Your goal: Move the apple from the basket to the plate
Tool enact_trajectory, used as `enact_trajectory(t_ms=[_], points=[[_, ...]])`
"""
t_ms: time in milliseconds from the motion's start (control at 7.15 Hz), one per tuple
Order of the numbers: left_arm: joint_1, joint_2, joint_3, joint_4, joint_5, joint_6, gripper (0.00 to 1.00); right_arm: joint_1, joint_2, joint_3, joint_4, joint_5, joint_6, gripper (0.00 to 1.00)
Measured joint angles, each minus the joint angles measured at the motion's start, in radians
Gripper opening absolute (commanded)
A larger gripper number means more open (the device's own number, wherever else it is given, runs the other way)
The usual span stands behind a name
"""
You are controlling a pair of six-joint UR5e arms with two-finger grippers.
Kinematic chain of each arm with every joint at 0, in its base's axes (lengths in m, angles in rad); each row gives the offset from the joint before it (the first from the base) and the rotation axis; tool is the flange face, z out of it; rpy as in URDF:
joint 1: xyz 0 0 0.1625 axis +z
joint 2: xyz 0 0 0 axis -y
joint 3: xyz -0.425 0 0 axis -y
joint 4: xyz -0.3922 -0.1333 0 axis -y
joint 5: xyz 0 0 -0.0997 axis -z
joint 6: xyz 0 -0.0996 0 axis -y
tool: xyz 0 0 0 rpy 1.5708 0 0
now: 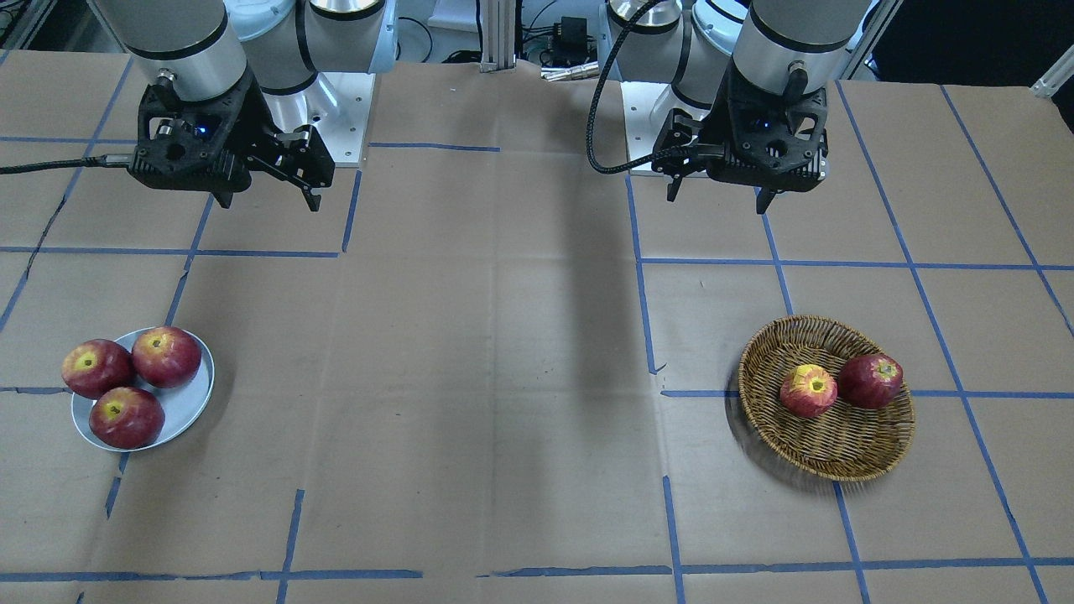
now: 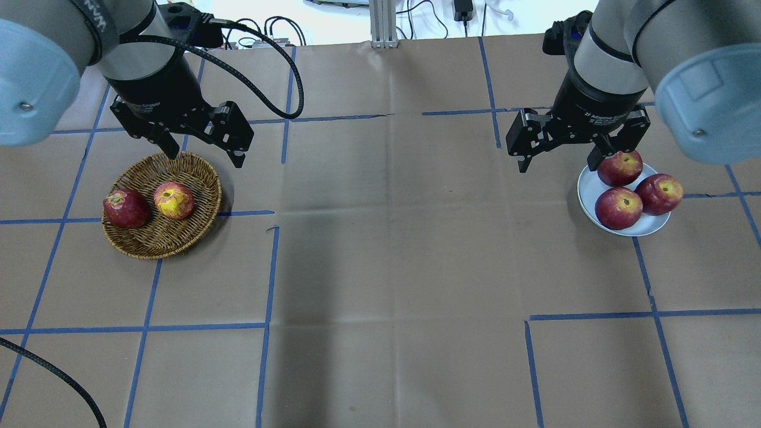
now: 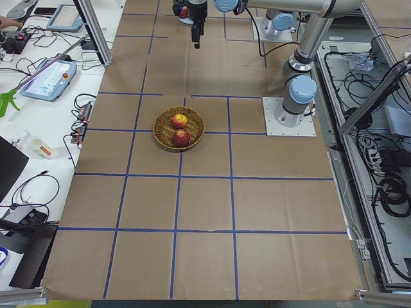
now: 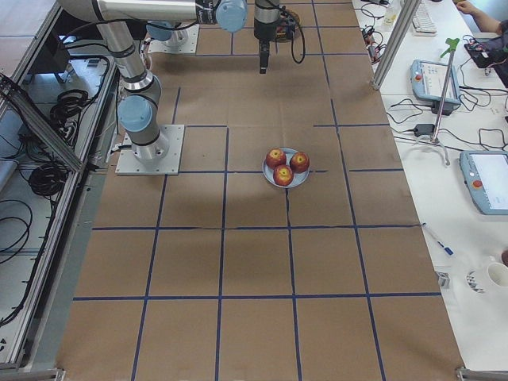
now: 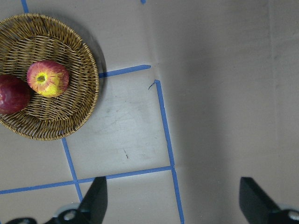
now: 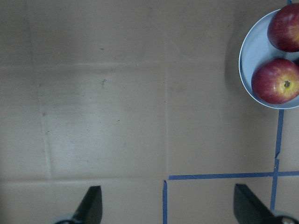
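On my left side the basket (image 2: 160,241) sits on the counter (image 2: 386,267). The apple (image 2: 173,200) lies inside it with the stem and the yellow patch turned up, just beside a darker apple (image 2: 125,208). My left end effector (image 2: 205,157) hangs high above the counter near the basket's rim, not over the fruit; in its wrist view the basket is in the upper left corner. Its fingers (image 5: 97,198) stand wide apart and hold nothing. I judge this a good readiness, because a round apple needs the full opening. The stem-up pose leaves the sides free, but the darker apple takes one side, so I would close across the other direction. Further right, my right end effector (image 2: 558,166) is also spread and empty, and hangs near the inner edge of the plate (image 2: 590,185). The plate carries three dark apples (image 2: 618,208) packed together, and in the front view one of them seems to reach over the rim. Only a small bare part remains, so I think the placing will need care. Basket and plate are well apart, one in each arm's half. I believe therefore the apple must cross the middle of the counter, and this is not yet begun.
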Motion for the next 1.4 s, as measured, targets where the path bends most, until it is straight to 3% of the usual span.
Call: enact_trajectory(t_ms=[559, 979, 1399], points=[[0.004, 0.004, -0.001, 0.003, -0.001, 0.005, 0.99, 0.000, 0.000, 0.000, 0.000, 0.000, 0.000, 1.00], [0.062, 0.010, -0.042, 0.027, 0.002, 0.183, 0.99, 0.000, 0.000, 0.000, 0.000, 0.000, 0.000, 1.00], [0.222, 0.005, -0.213, 0.268, 0.005, 0.486, 0.99, 0.001, 0.000, 0.000, 0.000, 0.000, 0.000, 1.00]])
